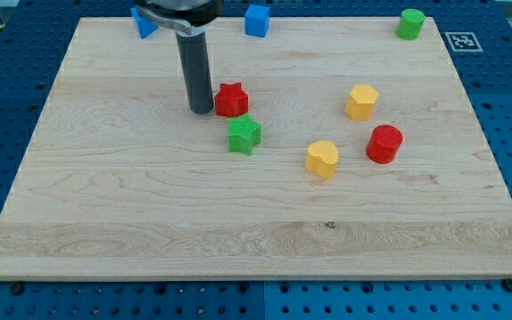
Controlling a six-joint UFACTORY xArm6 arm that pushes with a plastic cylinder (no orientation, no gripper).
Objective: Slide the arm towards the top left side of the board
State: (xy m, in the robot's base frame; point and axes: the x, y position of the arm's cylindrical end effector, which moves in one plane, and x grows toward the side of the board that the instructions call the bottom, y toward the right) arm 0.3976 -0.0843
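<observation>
My tip (202, 109) rests on the wooden board (132, 204), a little above the board's middle and left of centre. It stands right beside the left side of a red star block (232, 100). A green star block (244, 134) lies just below and to the right of the tip. A blue triangular block (144, 24) sits at the view's top, partly hidden behind the arm. A blue cube (257, 20) sits at the top edge, right of the rod.
A green cylinder (410, 24) is at the top right corner. A yellow hexagonal block (361, 102), a yellow heart-like block (323, 159) and a red cylinder (384, 144) lie right of centre. A blue perforated table surrounds the board.
</observation>
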